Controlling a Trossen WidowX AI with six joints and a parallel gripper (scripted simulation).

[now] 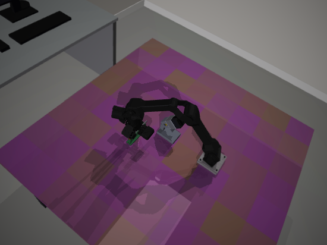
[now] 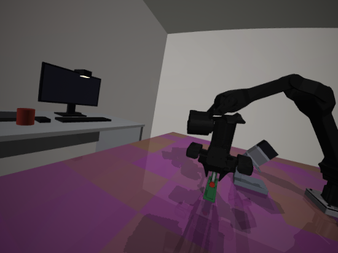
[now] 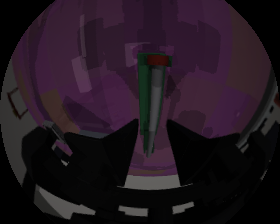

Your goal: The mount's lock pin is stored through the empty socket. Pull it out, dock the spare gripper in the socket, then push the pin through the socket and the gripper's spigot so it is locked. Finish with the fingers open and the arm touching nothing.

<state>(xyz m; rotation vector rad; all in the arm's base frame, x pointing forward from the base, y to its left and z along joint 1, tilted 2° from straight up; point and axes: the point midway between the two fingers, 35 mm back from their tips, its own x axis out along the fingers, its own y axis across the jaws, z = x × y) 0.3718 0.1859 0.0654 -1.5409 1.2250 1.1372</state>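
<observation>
The lock pin (image 2: 212, 184) (image 3: 156, 90), grey with a red head, lies lengthwise along a green holder (image 1: 131, 141) (image 2: 210, 194) (image 3: 144, 95) on the table. My gripper (image 2: 213, 179) (image 3: 152, 122) points down over the pin's shaft. Its fingers are partly open, one on each side of the shaft, with gaps visible in the wrist view. The grey mount (image 1: 169, 134) (image 2: 250, 183) stands between the holder and the arm's base. Its tilted upper block (image 2: 259, 156) has a black part (image 1: 177, 122) (image 2: 268, 148) at its upper end. Whether that is the spare gripper, I cannot tell.
The arm's base plate (image 1: 220, 162) is beyond the mount, and the arm arches above it. A desk (image 1: 89, 19) (image 2: 123, 126) with a monitor (image 2: 70, 85), keyboard (image 1: 40, 28) and red mug (image 2: 26, 116) stands beside the patterned table (image 1: 252, 173).
</observation>
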